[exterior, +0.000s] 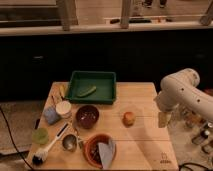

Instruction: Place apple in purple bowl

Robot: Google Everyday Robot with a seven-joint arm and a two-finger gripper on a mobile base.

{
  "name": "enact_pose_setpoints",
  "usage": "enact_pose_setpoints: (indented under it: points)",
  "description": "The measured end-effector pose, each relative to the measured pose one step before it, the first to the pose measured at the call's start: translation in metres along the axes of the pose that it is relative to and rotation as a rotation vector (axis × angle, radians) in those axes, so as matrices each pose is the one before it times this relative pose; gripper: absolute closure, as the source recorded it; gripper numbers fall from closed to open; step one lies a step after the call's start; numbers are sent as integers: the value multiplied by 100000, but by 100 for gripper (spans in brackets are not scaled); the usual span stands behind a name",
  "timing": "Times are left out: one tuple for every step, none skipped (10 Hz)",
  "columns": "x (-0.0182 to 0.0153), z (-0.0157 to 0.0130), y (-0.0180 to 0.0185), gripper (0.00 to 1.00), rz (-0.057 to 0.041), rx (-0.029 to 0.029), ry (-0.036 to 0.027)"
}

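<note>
The apple is a small orange-yellow fruit lying on the wooden table, right of centre. The purple bowl is dark maroon and stands left of the apple, about a bowl's width away. My gripper hangs at the end of the white arm at the table's right edge, to the right of the apple and apart from it. It holds nothing that I can see.
A green tray with an elongated green vegetable stands at the back. An orange-brown bowl with grey-blue cloth is at the front. A metal cup, a brush, a green cup and a white container stand at the left.
</note>
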Motion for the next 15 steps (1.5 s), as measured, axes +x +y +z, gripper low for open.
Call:
enact_pose_setpoints:
  points:
    - [-25,316,46,20,70,9,-149]
    - [-190,119,28,20,-389,66,-181]
    - [-276,390,206,20,-597,130,-440]
    - [-226,940,360,20,-627,-71,-388]
    - [-314,1069,260,20,-838,15,-428]
    - [-304,566,68,20,-793,13,-303]
    - [-232,250,37,20,-708,64,-554]
    - [-90,120,57,20,-663,40,-376]
    - [-165,290,17,20,-1209,102,-671]
    - [-228,370,12,20,-963,22,-726]
    - [-205,412,47,20,-642,-155,-701]
    - [-209,367,-54,20,-1178,58,-760]
    - [-118,278,-66,20,-1343,79,-610]
    - [-78,164,-81,20,-1019,134,-487]
    - [-266,360,-63,20,-1339,-7,-898]
